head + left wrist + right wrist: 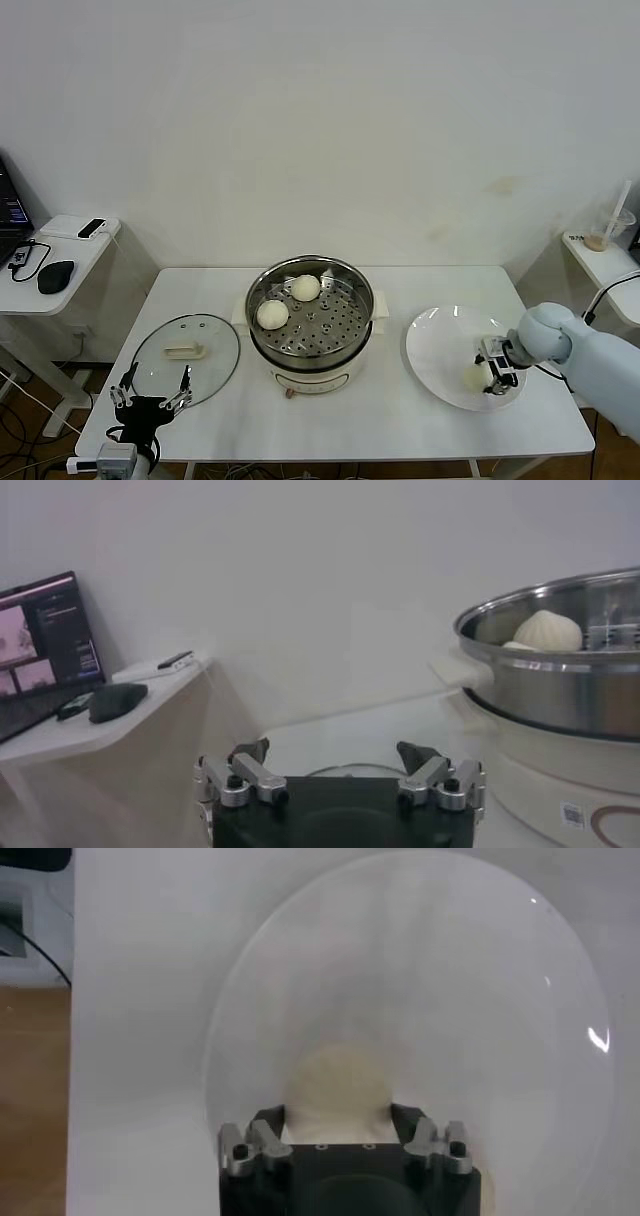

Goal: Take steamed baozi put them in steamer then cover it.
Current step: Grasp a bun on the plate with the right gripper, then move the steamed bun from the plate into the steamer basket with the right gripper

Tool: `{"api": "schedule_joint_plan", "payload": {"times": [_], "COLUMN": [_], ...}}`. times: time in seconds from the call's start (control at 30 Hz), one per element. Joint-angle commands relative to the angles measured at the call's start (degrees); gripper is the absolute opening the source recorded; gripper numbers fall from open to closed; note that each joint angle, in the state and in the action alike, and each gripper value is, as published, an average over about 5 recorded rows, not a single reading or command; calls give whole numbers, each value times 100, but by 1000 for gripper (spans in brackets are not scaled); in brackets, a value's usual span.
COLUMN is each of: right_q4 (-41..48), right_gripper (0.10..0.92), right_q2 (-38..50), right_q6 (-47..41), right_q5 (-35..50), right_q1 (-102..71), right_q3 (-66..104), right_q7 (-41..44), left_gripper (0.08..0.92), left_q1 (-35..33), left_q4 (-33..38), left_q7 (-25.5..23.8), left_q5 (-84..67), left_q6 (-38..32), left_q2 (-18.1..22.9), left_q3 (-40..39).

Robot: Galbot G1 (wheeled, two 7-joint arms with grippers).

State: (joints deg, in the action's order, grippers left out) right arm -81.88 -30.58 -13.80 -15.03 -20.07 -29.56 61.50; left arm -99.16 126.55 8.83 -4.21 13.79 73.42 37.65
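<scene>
Nearest to us, at about 7 o'clock off the front corner of the worktop (400,420), our left tool (150,401) hangs idle with its fingers spread apart and nothing between them. Just beyond it lies the cover (186,358), flat on the worktop with its cream handle up, at 9 o'clock from the steamer (310,325).

At roughly 4 o'clock from the steamer sits the white plate (435,345), and over its near right part we have our right tool (497,372). In the right wrist view its two fingers flank one baozi (338,1083) on either side, the bun resting on the plate; we cannot tell whether the pads are already pressing on the dough or only standing close beside it.

The steamer stands at the middle of the worktop, uncovered. On its perforated tray we see two more baozi: one (272,314) at about 8 o'clock in the pot, the other (305,288) at about 11 o'clock, near each other but apart.

Farther off to the left, a side desk (30,290) carries a dark mouse (56,276).
</scene>
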Motion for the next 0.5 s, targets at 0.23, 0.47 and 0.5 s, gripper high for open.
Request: {"api": "schedule_joint_plan", "payload": {"times": [0.23, 0.47, 0.5], "right_q4": [-104, -214, -201], "right_gripper": [611, 611, 611], "right_q2": [175, 189, 137], "right_q6": [16, -50, -61], "right_q5": [452, 1028, 1102], "right_q1": [1188, 2714, 2939], "right_q3": [-321, -907, -991], "right_q7": [288, 346, 359], "left_gripper": [823, 823, 823], "left_q1": [-10, -33, -35], "left_q4": [103, 144, 145], "left_q7": [-3, -7, -7], "left_q5": [-21, -22, -23], "left_q6": [3, -10, -11], "left_q2": [-19, -31, -37], "left_q3": [47, 26, 24]}}
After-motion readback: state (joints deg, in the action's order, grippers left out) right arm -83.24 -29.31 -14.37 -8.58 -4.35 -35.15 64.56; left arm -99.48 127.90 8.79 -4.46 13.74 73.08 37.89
